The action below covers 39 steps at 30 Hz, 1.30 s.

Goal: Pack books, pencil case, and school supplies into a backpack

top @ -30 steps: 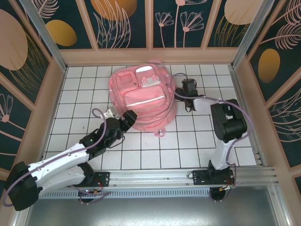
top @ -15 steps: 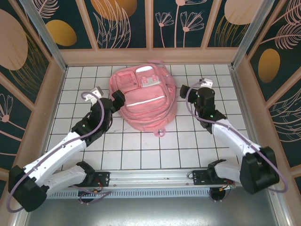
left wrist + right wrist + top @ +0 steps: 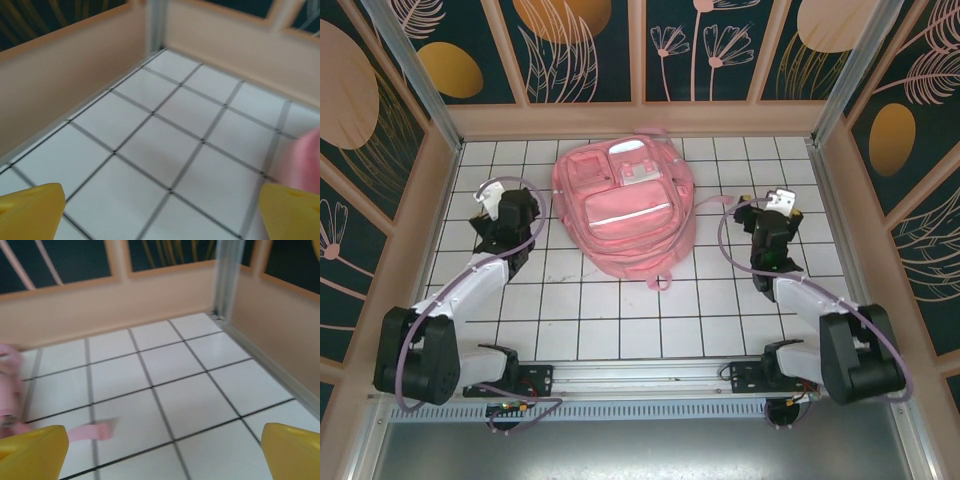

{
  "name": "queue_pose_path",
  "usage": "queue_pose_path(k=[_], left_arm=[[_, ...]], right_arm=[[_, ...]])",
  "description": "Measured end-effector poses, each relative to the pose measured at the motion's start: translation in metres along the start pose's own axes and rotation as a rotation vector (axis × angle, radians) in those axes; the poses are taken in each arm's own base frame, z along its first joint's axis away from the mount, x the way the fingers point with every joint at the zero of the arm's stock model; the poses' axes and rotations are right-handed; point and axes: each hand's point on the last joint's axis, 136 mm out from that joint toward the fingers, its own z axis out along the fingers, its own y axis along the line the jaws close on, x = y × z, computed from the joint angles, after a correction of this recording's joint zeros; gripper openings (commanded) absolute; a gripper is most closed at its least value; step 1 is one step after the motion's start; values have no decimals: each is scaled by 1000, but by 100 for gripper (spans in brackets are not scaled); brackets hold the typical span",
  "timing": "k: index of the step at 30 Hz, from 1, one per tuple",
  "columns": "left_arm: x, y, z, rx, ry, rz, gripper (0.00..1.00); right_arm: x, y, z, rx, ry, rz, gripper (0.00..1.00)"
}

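The light pink backpack (image 3: 625,205) lies flat on the white tiled floor, front pockets and pale strip facing up. Its edge shows as a pink blur (image 3: 306,160) at the right of the left wrist view. My left gripper (image 3: 505,210) hangs left of the pack, apart from it, open over bare tile (image 3: 162,215). My right gripper (image 3: 762,214) is right of the pack, open with nothing between its yellow fingertips (image 3: 162,452). A loose pink strap end (image 3: 92,431) lies on the tile ahead of it. Books, pencil case and school supplies are out of view.
Low beige walls (image 3: 640,118) ring the tiled floor, with metal corner posts (image 3: 227,275) at the back corners. A short pink strap (image 3: 663,281) pokes out from the pack's near edge. Bare tiles lie in front of the pack.
Both arms have swung away from the backpack: the left from its near-left edge out to the left, the right from its right side out to the right. The pack has not moved.
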Motion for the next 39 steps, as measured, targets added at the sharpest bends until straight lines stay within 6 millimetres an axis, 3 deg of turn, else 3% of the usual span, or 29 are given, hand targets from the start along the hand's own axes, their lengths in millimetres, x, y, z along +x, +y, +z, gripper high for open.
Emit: queue_pose_path(k=[5,8,12,14,20,25,39], left_arm=[[43,49,30,-118,20,54,98],[56,55,39,-121,1,105,99],[54,47,35,-30,-78,96,99],[51,41,32,23,-109,95,99],[42,13,21,221,-186,111,99],[51,12,16,282,-200,126,99],[39,4,10,325,-254,116,99]], right_arm=[[44,-23,10,67,39,-58,99],[55,-30,17,69,38,-62,99],[55,-34,24,25,31,-41,99],[49,-36,22,-6,-7,-16,99],[59,-33,14,-86,-17,-2,99],[52,-28,14,-122,-43,9,99],[49,-25,13,-142,-54,12,99]])
